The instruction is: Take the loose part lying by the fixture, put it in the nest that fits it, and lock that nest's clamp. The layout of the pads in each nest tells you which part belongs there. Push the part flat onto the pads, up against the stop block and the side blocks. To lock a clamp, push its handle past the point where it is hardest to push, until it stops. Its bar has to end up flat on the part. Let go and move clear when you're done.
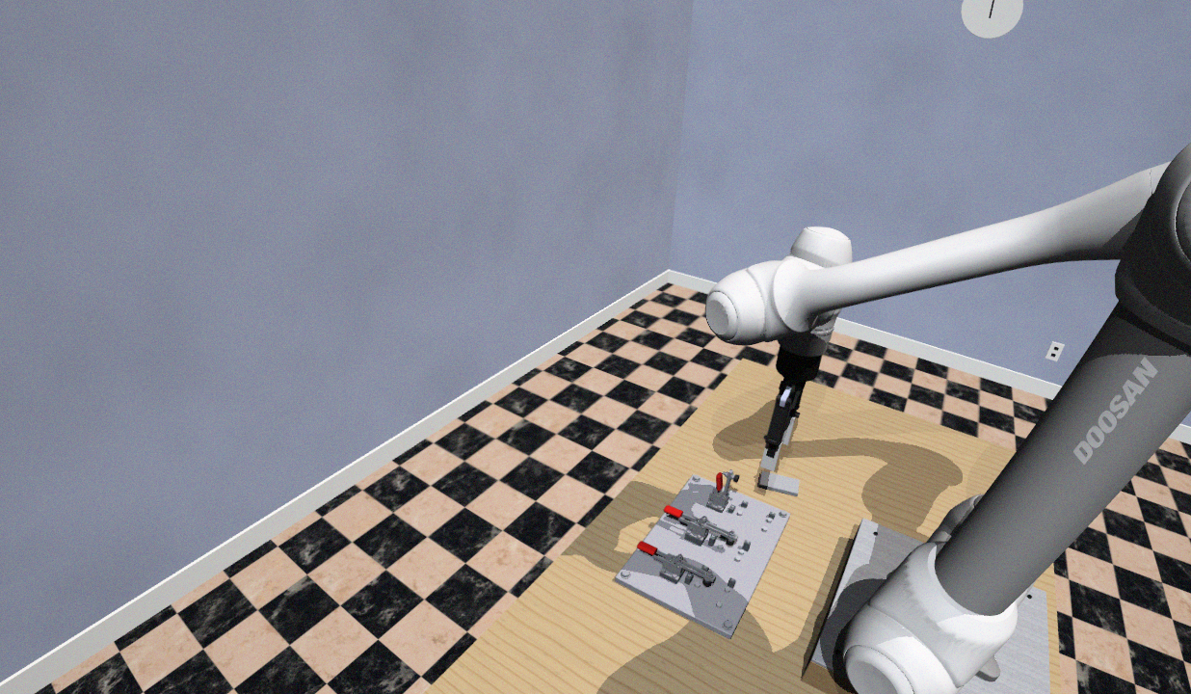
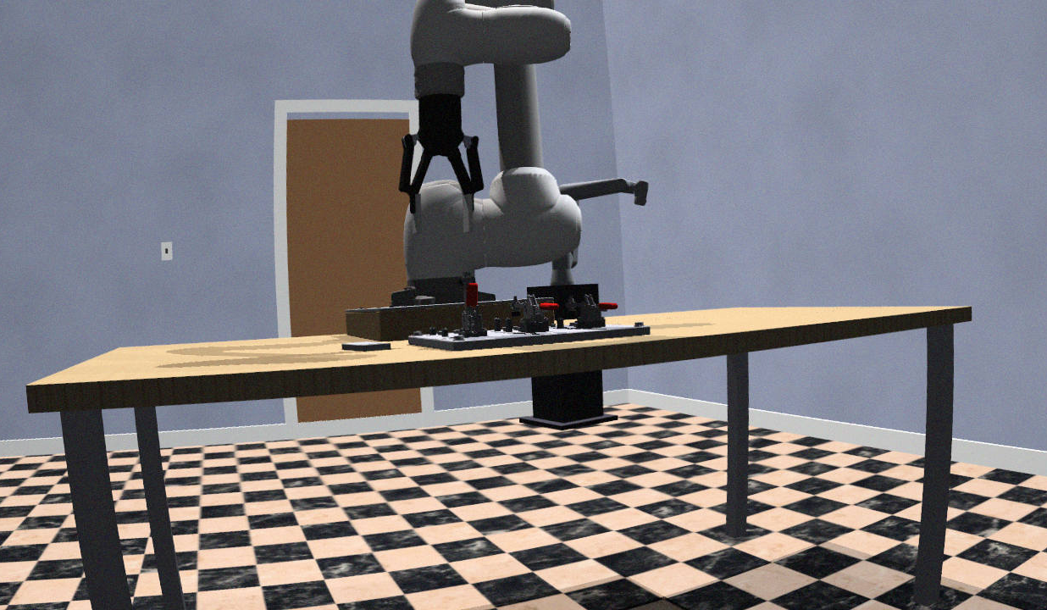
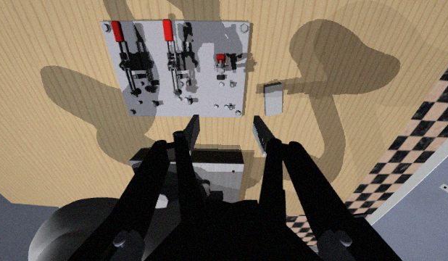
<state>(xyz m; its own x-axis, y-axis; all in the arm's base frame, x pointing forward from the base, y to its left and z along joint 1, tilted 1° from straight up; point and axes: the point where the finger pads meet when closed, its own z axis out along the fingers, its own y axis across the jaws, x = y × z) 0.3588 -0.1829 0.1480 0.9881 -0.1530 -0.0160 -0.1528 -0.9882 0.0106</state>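
The loose part, a flat grey block, lies on the table beside the fixture plate. The clamp nearest the part has its red handle upright and its bar looks raised. The middle clamp's red handle and the far clamp's red handle lie low, with their bars reaching over the nests. No part shows in any nest. My gripper is partly open and empty, high above the table.
The robot's base stands on a raised metal-topped block behind the fixture. Bolt heads sit at the plate's corners. Arm shadows fall across the wooden table, around the part and over the fixture.
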